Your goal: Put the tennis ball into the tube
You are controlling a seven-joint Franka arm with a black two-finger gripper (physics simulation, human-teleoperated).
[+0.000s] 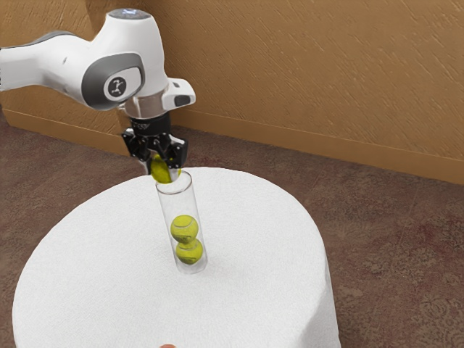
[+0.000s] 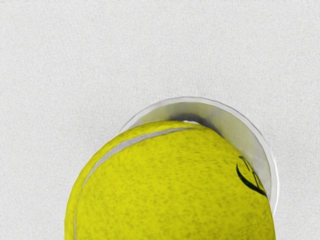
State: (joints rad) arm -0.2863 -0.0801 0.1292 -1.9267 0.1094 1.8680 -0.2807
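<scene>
In the exterior view my gripper [image 1: 164,168] is shut on a yellow-green tennis ball [image 1: 163,170], fingers on both sides of it. The clear tube [image 1: 191,210] stands upright on the table, its open rim right beside and slightly below the held ball, toward the exterior view's right. Two other tennis balls [image 1: 184,229] sit stacked inside the tube's lower part. In the wrist view the held ball [image 2: 175,185] covers much of the tube's mouth; part of the tube's rim [image 2: 274,175] curves out past the ball, which is off-centre over it.
A round table [image 1: 254,239] with a white cloth holds the tube. A small reddish object [image 1: 168,346] shows at the exterior view's lower edge. Behind the table are a brown wall and a dark carpet.
</scene>
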